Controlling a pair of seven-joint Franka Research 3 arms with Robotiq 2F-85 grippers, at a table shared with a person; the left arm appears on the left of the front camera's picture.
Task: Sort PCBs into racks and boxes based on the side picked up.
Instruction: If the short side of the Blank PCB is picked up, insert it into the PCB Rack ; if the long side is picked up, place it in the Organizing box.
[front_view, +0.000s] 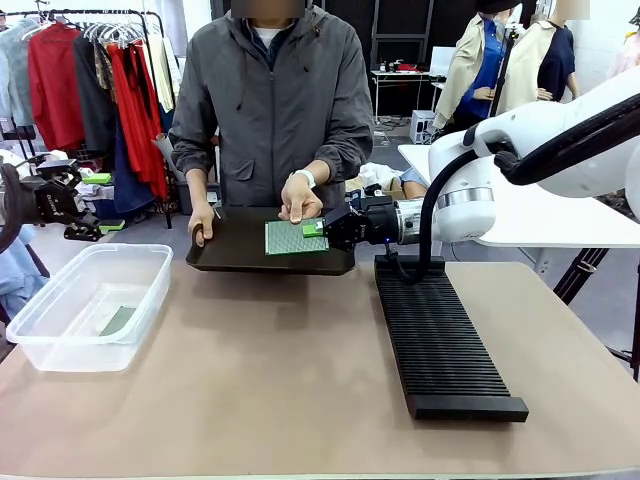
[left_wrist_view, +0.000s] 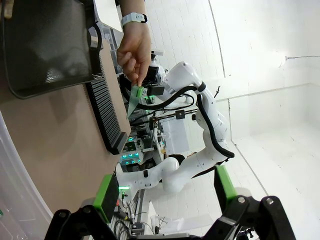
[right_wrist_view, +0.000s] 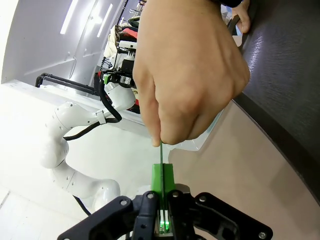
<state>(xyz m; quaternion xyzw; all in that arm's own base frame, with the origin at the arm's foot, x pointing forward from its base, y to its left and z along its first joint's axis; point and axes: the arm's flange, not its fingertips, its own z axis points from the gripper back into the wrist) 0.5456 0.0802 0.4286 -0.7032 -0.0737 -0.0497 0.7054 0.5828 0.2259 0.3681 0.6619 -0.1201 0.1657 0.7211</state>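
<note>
Right wrist view: right gripper clamps PCB over tray; withdraw only once hand releases. Left gripper spread wide.

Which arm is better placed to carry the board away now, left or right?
Right. The right tool is shut on the PCB edge, which the person's hand also pinches above the tray, and the rack lies close beside it. The left tool stands open, far off to the side.

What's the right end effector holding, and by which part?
A PCB, clamped at the edge facing the arm by the right end effector; the person's hand pinches another edge of it too.
</note>
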